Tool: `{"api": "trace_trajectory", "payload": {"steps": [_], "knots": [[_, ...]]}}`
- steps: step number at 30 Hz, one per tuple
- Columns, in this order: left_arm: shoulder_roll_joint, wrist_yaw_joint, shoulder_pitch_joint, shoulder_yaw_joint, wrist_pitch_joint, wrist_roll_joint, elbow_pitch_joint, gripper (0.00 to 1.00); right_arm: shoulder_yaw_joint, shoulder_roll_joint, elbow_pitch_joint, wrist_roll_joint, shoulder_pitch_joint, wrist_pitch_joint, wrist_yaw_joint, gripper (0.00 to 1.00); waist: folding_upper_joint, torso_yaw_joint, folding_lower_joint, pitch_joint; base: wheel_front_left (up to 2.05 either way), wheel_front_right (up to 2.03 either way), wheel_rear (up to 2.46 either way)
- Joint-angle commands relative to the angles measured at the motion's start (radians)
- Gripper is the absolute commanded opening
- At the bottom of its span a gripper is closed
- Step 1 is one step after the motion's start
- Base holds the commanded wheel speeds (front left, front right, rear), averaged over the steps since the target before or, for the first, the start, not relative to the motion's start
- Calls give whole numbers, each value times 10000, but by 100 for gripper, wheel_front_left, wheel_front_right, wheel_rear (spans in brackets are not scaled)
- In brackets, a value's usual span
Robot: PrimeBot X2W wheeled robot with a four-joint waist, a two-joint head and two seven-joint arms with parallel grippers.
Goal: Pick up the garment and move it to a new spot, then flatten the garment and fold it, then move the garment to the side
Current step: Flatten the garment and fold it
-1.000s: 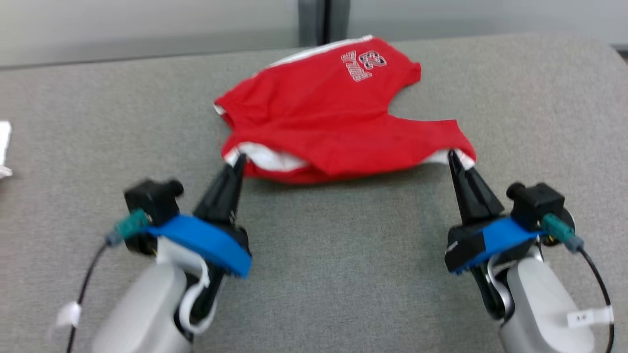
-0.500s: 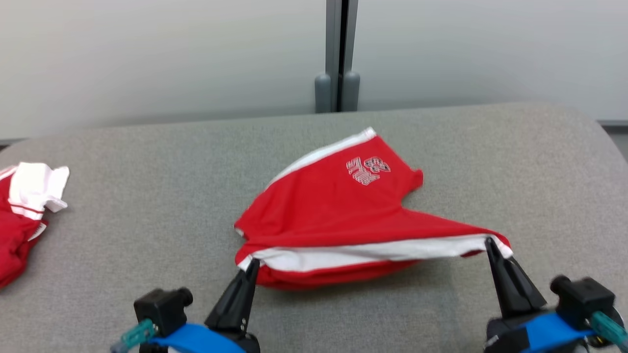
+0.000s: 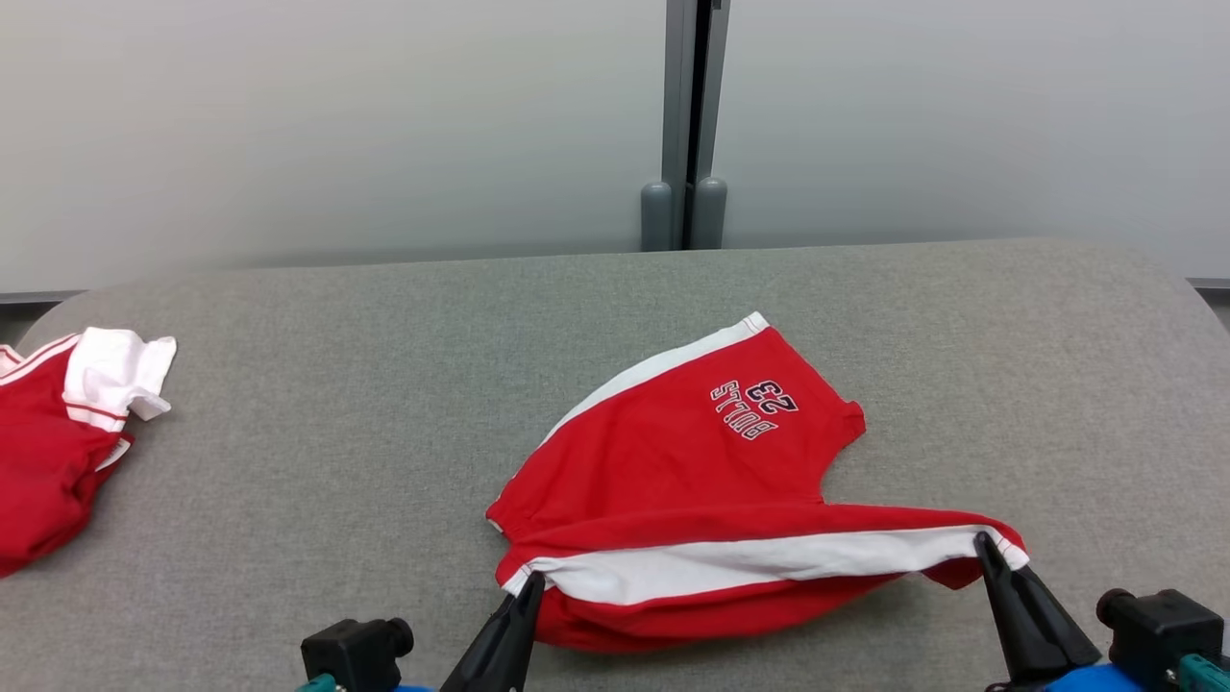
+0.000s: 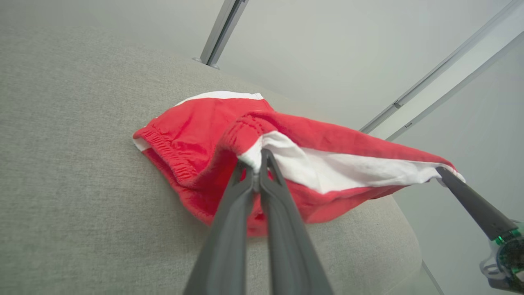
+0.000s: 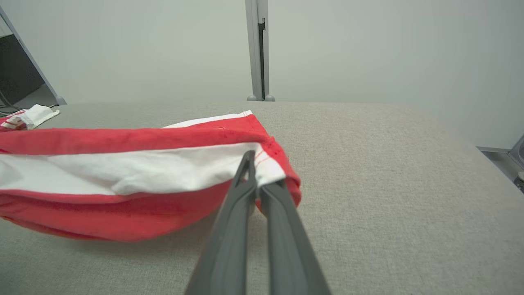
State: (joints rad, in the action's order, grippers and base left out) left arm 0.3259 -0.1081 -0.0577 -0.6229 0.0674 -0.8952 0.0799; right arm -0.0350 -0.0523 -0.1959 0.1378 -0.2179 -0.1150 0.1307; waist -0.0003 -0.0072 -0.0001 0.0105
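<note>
In the head view, a red cloth garment with white trim and a dark "BULLS 23" print [image 3: 692, 481] lies right of centre on the near half of the grey fabric-covered table [image 3: 336, 404]. Its near edge is lifted and stretched into a white band between the two grippers. The left gripper [image 3: 528, 584] is closed on the band's left corner, and the right gripper [image 3: 982, 543] is closed on its right corner. The printed far part rests flat on the table. A second red and white garment [image 3: 48, 461] lies crumpled at the table's left edge, well apart from the first. A grey upright post [image 3: 694, 115] divides the pale wall behind.

In the left wrist view, the left gripper [image 4: 257, 162] pinches the white hem where it meets the gathered red waistband, its fingers pressed together. The garment [image 4: 196, 127] sags below the grip onto the table [image 4: 61, 143]. The right gripper [image 4: 442, 171] holds the far end of the white band.

In the right wrist view, the right gripper [image 5: 253, 164] clamps the white corner of the garment [image 5: 102, 213], whose red underside hangs in a curve just above the table [image 5: 389, 184]. The second garment [image 5: 28, 116] shows at far left.
</note>
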Motion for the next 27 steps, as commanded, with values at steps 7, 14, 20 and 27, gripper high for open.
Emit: {"api": "trace_trajectory", "payload": {"steps": [7,14,20,27], "knots": [[-411,-132,540,131,-75,-208,-656,0,29,13,1161,177,1189,-33,2,0,3,196,1,474,0,0,0],[-1353,-350,1935,191,-445,-435,-1893,0,117,-745,2494,183,3151,-295,2,0,3,779,1,1379,0,0,0],[-2132,-498,3267,453,-401,-621,-3094,0,749,-2005,3672,180,5095,-775,2,0,3,1272,1,2257,0,0,0],[-2576,-511,4431,666,-148,-985,-4091,0,1630,-2710,5224,1034,7153,-1217,2,0,3,1709,1,2991,0,0,0]]}}
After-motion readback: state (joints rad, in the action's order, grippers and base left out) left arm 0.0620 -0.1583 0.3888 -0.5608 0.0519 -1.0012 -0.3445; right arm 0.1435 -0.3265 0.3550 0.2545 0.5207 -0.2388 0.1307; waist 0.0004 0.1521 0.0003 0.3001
